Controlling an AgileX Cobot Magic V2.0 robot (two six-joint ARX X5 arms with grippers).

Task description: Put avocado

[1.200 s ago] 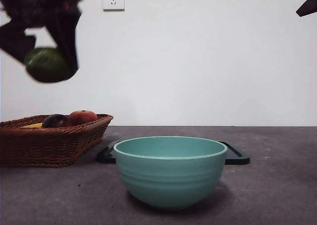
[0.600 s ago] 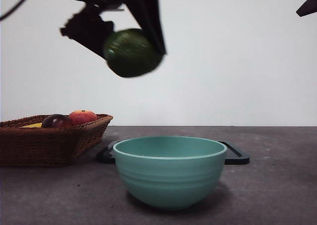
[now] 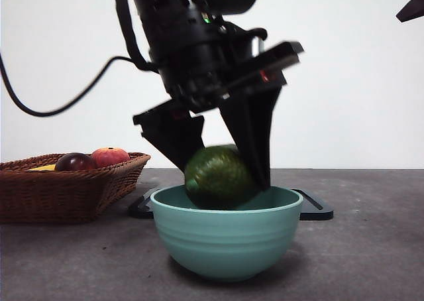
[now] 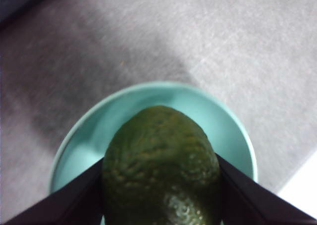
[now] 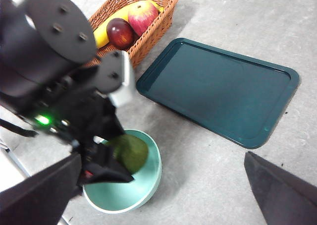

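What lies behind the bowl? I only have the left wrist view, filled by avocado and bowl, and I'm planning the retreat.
Observer: A dark green tray lies flat on the table just behind the bowl.
Operator: Anything off to the side?
Observer: A wicker basket holding a maroon fruit, a red fruit and something yellow.
Operator: Where is the right gripper?
Observer: Its jaws are spread wide, high above the table, holding nothing and far from the bowl.
Operator: How low is the avocado?
Observer: From the front, the avocado in the left gripper has its lower part below the bowl's rim.
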